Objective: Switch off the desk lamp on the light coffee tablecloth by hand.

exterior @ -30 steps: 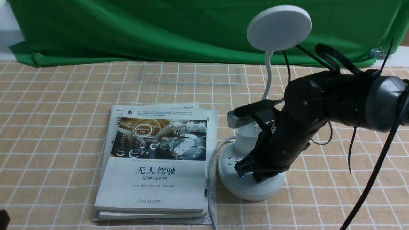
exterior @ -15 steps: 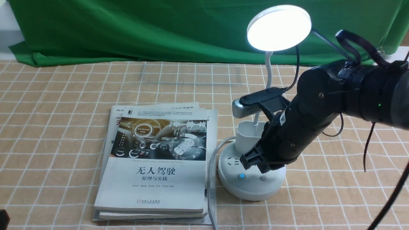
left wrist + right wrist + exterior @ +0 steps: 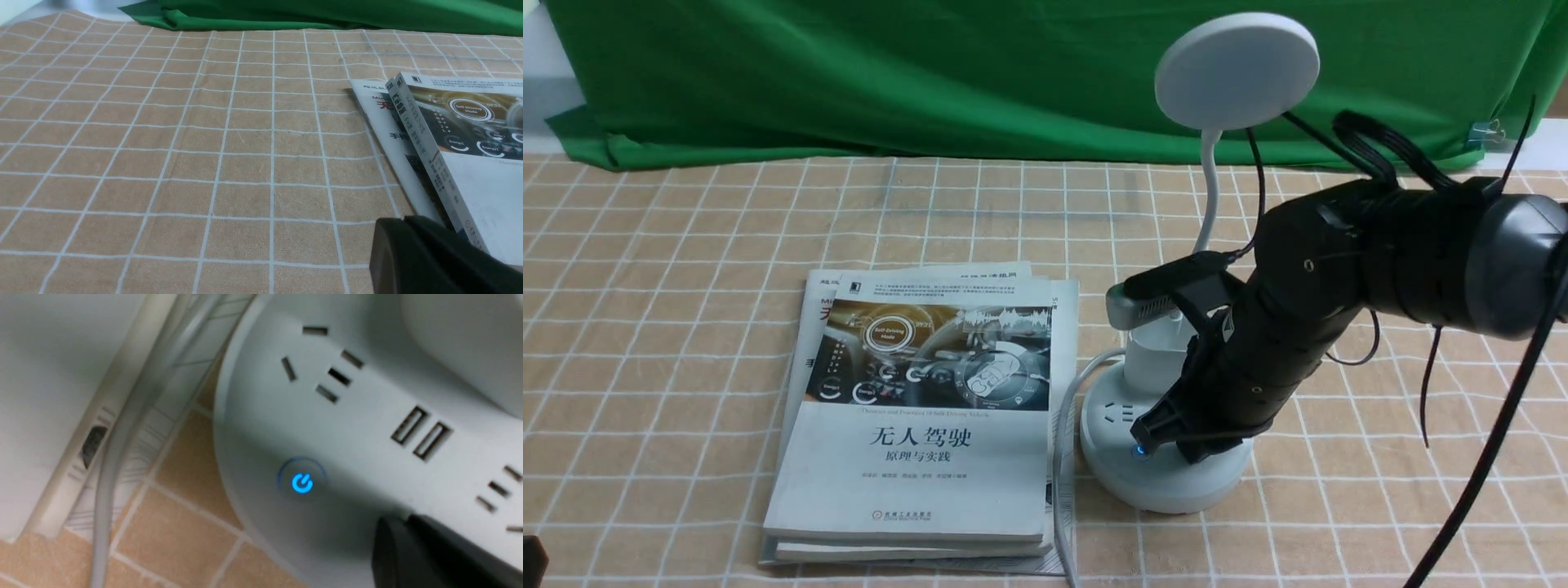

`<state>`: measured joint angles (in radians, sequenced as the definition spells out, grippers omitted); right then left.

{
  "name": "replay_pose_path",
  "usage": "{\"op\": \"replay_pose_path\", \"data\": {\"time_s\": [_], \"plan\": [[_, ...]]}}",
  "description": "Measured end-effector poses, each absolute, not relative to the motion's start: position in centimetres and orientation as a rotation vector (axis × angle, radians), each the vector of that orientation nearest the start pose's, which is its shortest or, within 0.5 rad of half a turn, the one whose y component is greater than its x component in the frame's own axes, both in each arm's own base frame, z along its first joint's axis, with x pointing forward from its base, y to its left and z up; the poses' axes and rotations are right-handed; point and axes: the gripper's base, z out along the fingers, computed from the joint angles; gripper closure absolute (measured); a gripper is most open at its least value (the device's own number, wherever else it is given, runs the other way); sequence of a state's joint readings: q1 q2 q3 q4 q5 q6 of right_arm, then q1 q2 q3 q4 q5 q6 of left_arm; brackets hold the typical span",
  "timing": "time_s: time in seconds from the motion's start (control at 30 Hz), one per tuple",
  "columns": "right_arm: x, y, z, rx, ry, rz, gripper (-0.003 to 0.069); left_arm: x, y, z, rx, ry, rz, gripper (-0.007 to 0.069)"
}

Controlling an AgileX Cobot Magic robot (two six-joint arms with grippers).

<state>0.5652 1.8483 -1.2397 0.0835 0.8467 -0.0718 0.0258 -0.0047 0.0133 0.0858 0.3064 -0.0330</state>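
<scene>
The white desk lamp stands on the light coffee tablecloth (image 3: 686, 245). Its round disc head (image 3: 1236, 70) is dark, and a blue power button (image 3: 1141, 450) glows on its round base (image 3: 1111, 474). My right gripper (image 3: 1172, 437) is shut and empty, with its tips down on the top of the base, just beside the blue button. In the right wrist view the shut tips (image 3: 402, 528) rest on the base (image 3: 367, 416) to one side of the button (image 3: 302, 483). My left gripper (image 3: 402, 223) is shut and empty, low over the cloth by the books.
A stack of books (image 3: 923, 408) lies just left of the lamp base, and it also shows in the left wrist view (image 3: 470, 163). The lamp's white cable (image 3: 1062, 465) runs between books and base. A green backdrop cloth (image 3: 849, 73) hangs behind.
Earlier the lamp head was lit and my right gripper was raised off the base. Now the gripper is back down on the base and the head is dark.
</scene>
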Motion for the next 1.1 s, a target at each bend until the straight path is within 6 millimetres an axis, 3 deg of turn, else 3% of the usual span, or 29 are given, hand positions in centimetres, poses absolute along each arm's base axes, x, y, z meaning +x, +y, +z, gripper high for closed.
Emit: {"op": "replay_pose_path", "data": {"time_s": [0.17, 0.27, 0.6, 0.8, 0.97, 1.1], "plan": [[29.7, 19.5, 21.5, -0.839, 2.761, 0.196, 0.0612, 5.4, 0.4, 18.1, 0.003, 1.798, 0.078, 0.0620], [29.6, 19.5, 21.9, -0.837, 2.750, 0.200, 0.0612, 5.4, 0.4, 18.1, 0.003, 1.798, 0.078, 0.0620], [30.4, 19.9, 18.2, -0.868, 2.847, 0.162, 0.0612, 5.4, 0.4, 18.1, 0.003, 1.798, 0.078, 0.0620], [30.7, 19.7, 18.0, -0.859, 2.854, 0.158, 0.0608, 5.4, 0.4, 18.1, 0.003, 1.798, 0.079, 0.0620], [30.3, 19.4, 19.2, -0.861, 2.820, 0.154, 0.0604, 5.4, 0.4, 18.1, 0.003, 1.798, 0.079, 0.0620], [29.0, 18.5, 22.4, -0.834, 2.742, 0.179, 0.0601, 5.4, 0.4, 18.1, 0.003, 1.798, 0.079, 0.0620]]}}
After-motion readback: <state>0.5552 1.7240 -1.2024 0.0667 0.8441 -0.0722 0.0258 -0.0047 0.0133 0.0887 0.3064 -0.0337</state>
